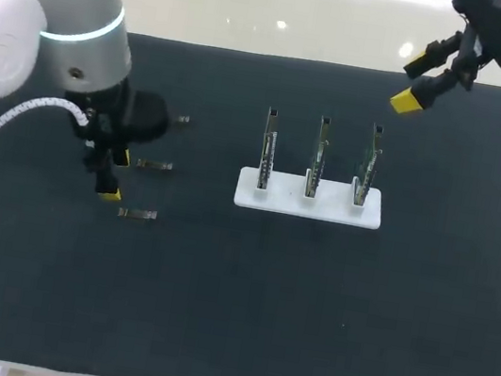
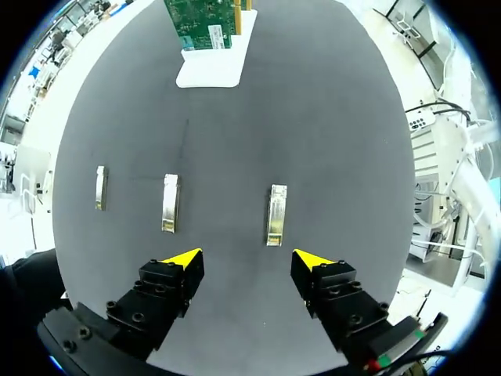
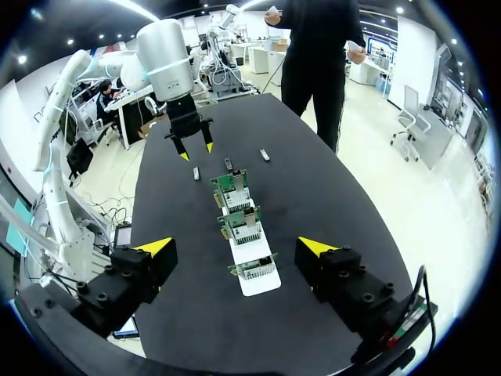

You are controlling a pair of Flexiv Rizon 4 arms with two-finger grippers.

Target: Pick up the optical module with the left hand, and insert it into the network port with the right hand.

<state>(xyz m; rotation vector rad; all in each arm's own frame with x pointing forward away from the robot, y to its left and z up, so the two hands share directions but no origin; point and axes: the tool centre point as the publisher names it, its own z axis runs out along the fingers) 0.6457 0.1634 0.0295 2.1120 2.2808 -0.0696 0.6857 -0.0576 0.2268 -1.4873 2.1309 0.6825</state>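
Three modules are counted on the mat (image 1: 211,315), which is black, matte and flat. Each is a small, slim, oblong bar of silvery metal, and all three lie flat, parallel and spaced apart in a row. None is held.

The left gripper (image 2: 249,258) is seen with its jaws spread wide and nothing between them. Its fingers are blocky black pieces capped with wedge-shaped yellow tips. One module (image 2: 275,214) lies just ahead of the gap, nearer to one finger. A second module (image 2: 170,202) lies ahead of the other finger, and the third module (image 2: 100,188) lies further out to that same side.

Three circuit boards (image 2: 207,23) are counted well ahead of these jaws. They are thin green rectangles, stood upright on edge, side by side in a base (image 2: 211,66) that is white, flat, rectangular and smooth.

The right gripper (image 3: 236,246) is also held open and empty, raised above the mat. The nearest board (image 3: 254,269), with a silvery metal part on it, is seen just ahead of and below its jaws, and the other two are lined up beyond it. The modules lie far ahead of these jaws.
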